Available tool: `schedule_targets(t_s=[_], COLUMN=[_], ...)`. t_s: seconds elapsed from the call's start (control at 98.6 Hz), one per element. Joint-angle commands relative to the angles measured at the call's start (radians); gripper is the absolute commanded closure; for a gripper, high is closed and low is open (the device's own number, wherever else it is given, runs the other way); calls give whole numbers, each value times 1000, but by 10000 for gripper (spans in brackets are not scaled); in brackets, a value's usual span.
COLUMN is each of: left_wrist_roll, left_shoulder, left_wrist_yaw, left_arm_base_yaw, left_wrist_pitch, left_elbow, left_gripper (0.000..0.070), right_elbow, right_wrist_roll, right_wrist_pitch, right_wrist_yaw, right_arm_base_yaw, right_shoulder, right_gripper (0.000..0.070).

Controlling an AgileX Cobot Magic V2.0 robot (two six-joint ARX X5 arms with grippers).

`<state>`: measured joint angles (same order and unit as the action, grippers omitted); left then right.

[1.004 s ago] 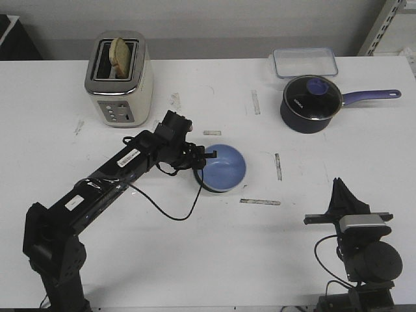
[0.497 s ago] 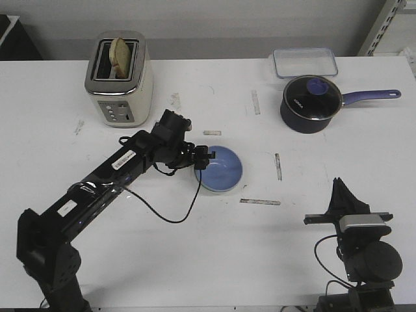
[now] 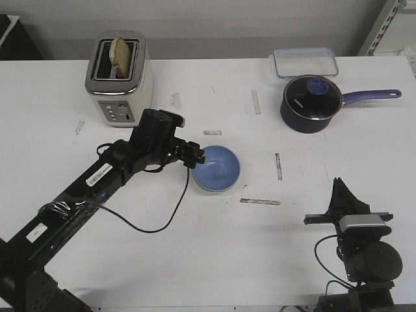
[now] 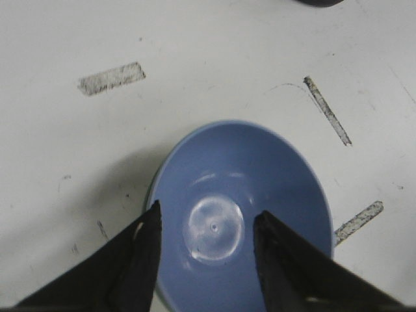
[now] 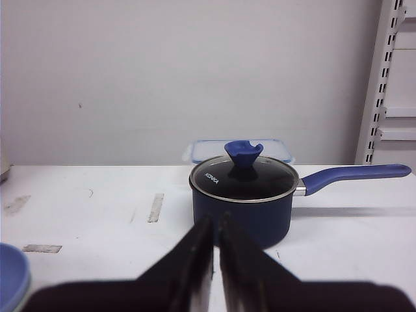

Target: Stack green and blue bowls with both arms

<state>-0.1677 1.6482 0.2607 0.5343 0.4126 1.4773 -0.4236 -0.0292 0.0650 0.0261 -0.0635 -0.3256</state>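
Black right gripper (image 3: 339,190), nearest me: parked at the tabletop (image 3: 195,260) edge, fingers pressed together, holding nothing, well apart from the bowls.

Black left gripper (image 3: 198,156): fingers spread. In the wrist view they stand either side of the blue bowl's near rim, and I cannot tell whether they touch it.

Blue bowl (image 3: 218,168): sits level at mid-tabletop, mouth up. A second ago it hung tilted in the left gripper; it has since come down flat and the arm has drawn back a little.

Green bowl (image 3: 213,192): only a pale sliver shows under the blue one, so I judge it nested beneath. I read the stack as made and the grip as let go; what remains is to pull clear without nudging it.

Navy saucepan (image 3: 311,104), toaster (image 3: 120,81), clear container (image 3: 305,62): far side, untouched.
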Motion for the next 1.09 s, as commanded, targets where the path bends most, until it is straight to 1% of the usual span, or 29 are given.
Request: schedule_targets(t_s=[0.0,0.203,0.284,0.324,0.436,0.497,0.608,0.76,0.872,0.933,1.085], left_wrist_roll=[95,184,219,237,255,253,253,246,175,144,149], left_shoulder=[-29,-182,-254,-293,-402,-464,-584,-750,-867,-932,-1085], left_wrist_yaw=[0,-8,-58,-97,-203,-249,-298,-301,-304,-306,-307], left_arm_base_yaw=[-7,-43,-56,-63,-89,-107,-145,-214,-263,-287,-338], left_wrist_pitch=[-98,-443,-570,-618,-714,-729,-726,-724,-707,-675,-555], left_elbow=[-51,-324,-441,-497,-631,-689,-779,-896,-976,-1011,-1064], left_gripper=[413,417,435,477,643,700,700,700,700,700,699], right_elbow=[-5,-5,-6,-5,-5,-5,-5,-5,-6,-5,-6], right_wrist_roll=[1,1,1,1,1,1,1,1,1,1,1], right_wrist_pitch=[-13,-13,-13,-13,-13,-13,-13,-13,-13,-13,-13], right_wrist_yaw=[0,0,0,0,0,0,0,0,0,0,0], right_arm_base_yaw=[0,0,0,0,0,0,0,0,0,0,0], right_shoulder=[-1,-1,-1,-1,-1,-1,-1,-1,-1,-1,-1], right_gripper=[693,693,693,694,693,693,694,693,693,693,694])
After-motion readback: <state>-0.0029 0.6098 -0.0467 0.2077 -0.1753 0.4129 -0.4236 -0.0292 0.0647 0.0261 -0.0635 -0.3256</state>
